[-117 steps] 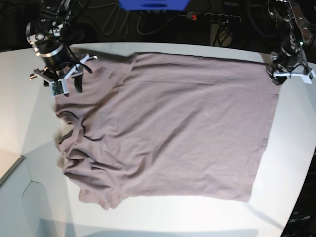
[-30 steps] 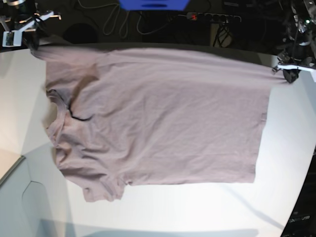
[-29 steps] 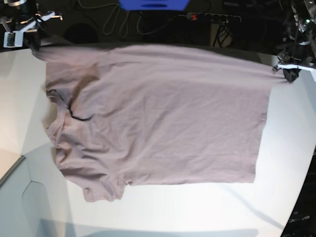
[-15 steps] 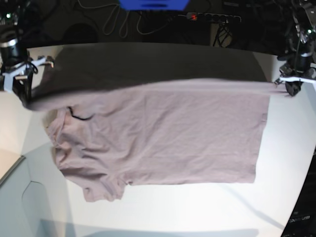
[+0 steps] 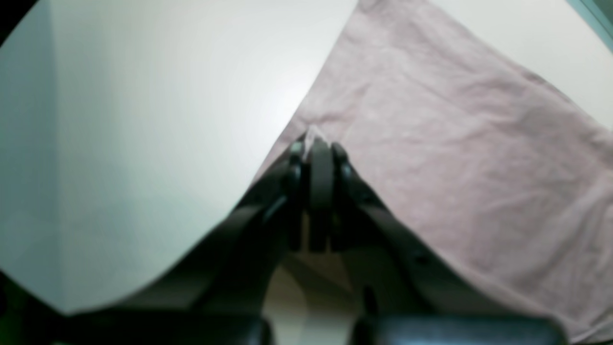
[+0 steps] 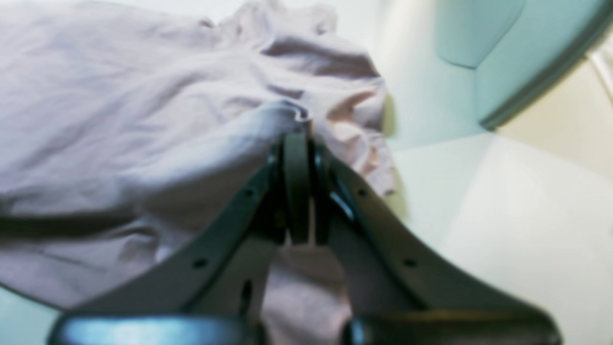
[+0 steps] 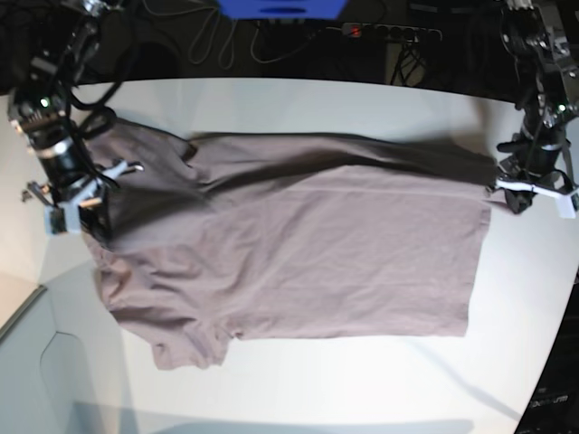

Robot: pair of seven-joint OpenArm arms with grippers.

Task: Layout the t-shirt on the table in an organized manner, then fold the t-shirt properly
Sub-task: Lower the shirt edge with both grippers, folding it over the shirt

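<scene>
- Filling most of the base view, the table (image 7: 298, 389) is seen as a broad, smooth white top with a curved far edge; bare surface is left along the near side and at both ends.
- Behind the far edge the room is dark — loose cables (image 7: 213, 41), a power strip (image 7: 389, 32) with a small red light, and the lower edge of a blue object (image 7: 280, 7) are made out there.
- At the near left of the base view a pale, slightly bluish panel (image 7: 36, 362) with a grey rim is set beside the tabletop; a beige strip (image 7: 14, 303) is seen next to it.
- The t-shirt (image 7: 298, 262) is spread across the middle of the table, neck end toward the left of the base view and hem toward the right; its far portion is doubled over toward the near side, with a long fold line running across the width.
- The near sleeve is left bunched at the lower left, and wrinkles are gathered around the collar area.
- The left gripper (image 5: 313, 143) is closed tight on the far hem corner — the cloth is pinched between its dark fingers, well above the white surface.
- The right gripper (image 6: 297, 127) is likewise clamped on a fold of cloth at the shoulder end, with crumpled fabric lying beyond it.
</scene>
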